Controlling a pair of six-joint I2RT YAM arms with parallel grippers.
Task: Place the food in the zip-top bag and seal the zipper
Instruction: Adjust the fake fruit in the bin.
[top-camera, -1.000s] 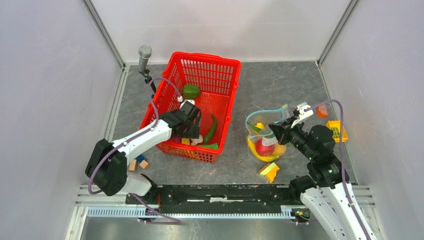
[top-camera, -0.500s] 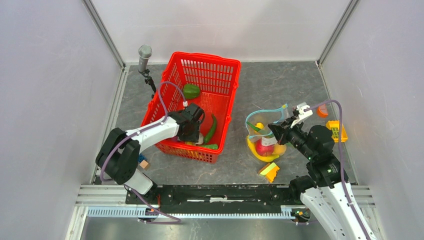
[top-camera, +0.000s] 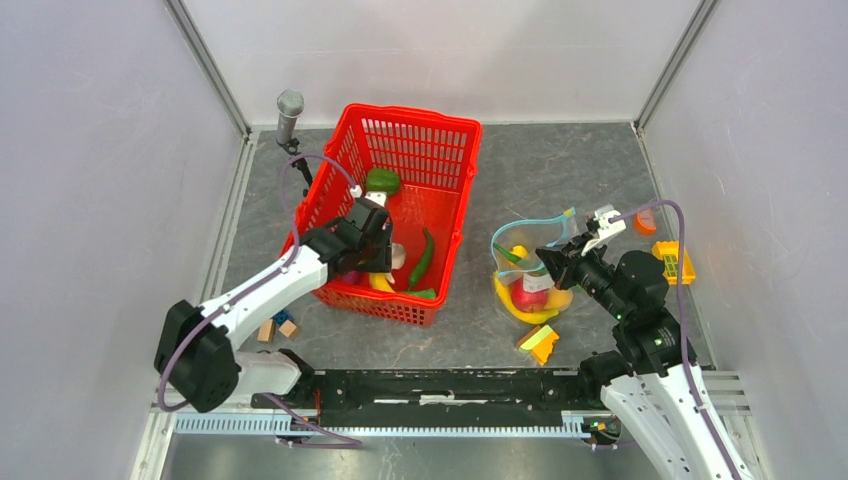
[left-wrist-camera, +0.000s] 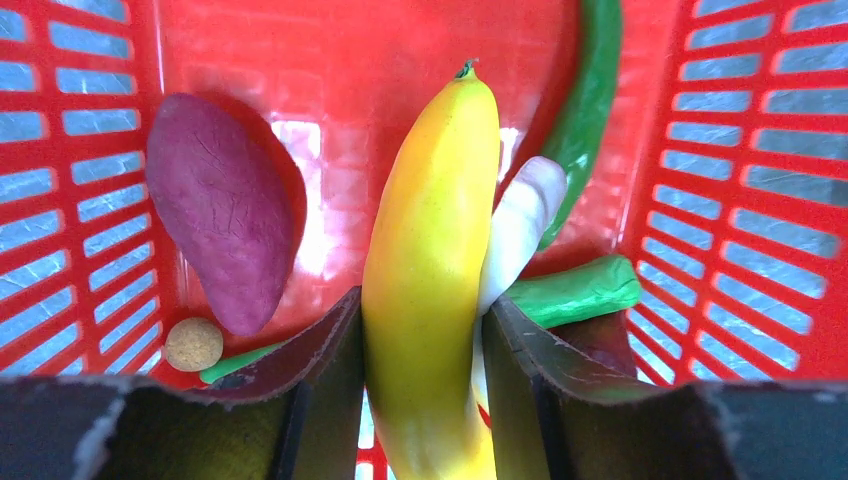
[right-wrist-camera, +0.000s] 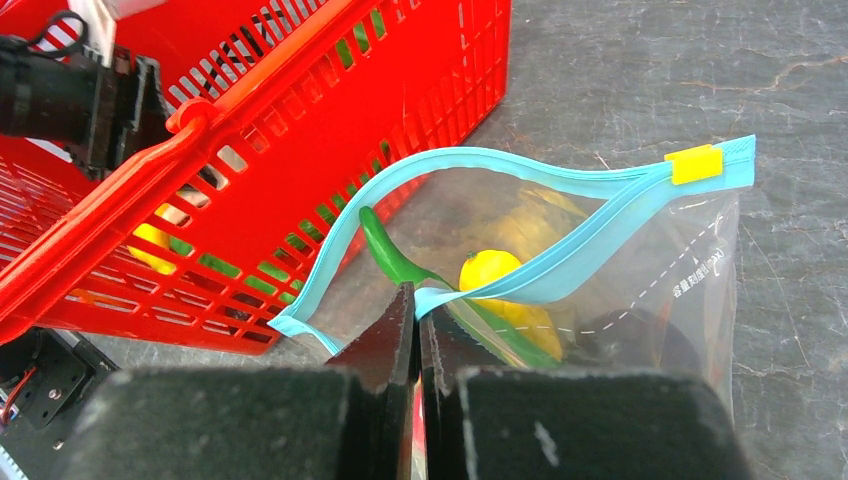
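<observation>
My left gripper (top-camera: 381, 262) is inside the red basket, shut on a yellow banana (left-wrist-camera: 430, 250); a white mushroom (left-wrist-camera: 520, 225) is pressed against the banana's right side. A purple sweet potato and green peppers (left-wrist-camera: 592, 90) lie on the basket floor. My right gripper (right-wrist-camera: 417, 300) is shut on the near edge of the zipper (right-wrist-camera: 560, 275), holding the clear zip-top bag (top-camera: 530, 270) open. The bag holds a yellow fruit (right-wrist-camera: 487, 268), a green pepper (right-wrist-camera: 385, 250), a red apple (top-camera: 527, 295) and a banana (top-camera: 525, 312).
The red basket (top-camera: 440, 130) stands left of the bag with a green bell pepper (top-camera: 381, 181) at its back. A microphone (top-camera: 289, 105) stands at the far left. A block stack (top-camera: 541, 343), yellow crate (top-camera: 672, 262) and wooden blocks (top-camera: 277, 328) lie around.
My left arm has swung and its gripper has shifted slightly left inside the basket, with the banana now showing below it. The right arm and the bag have not moved.
</observation>
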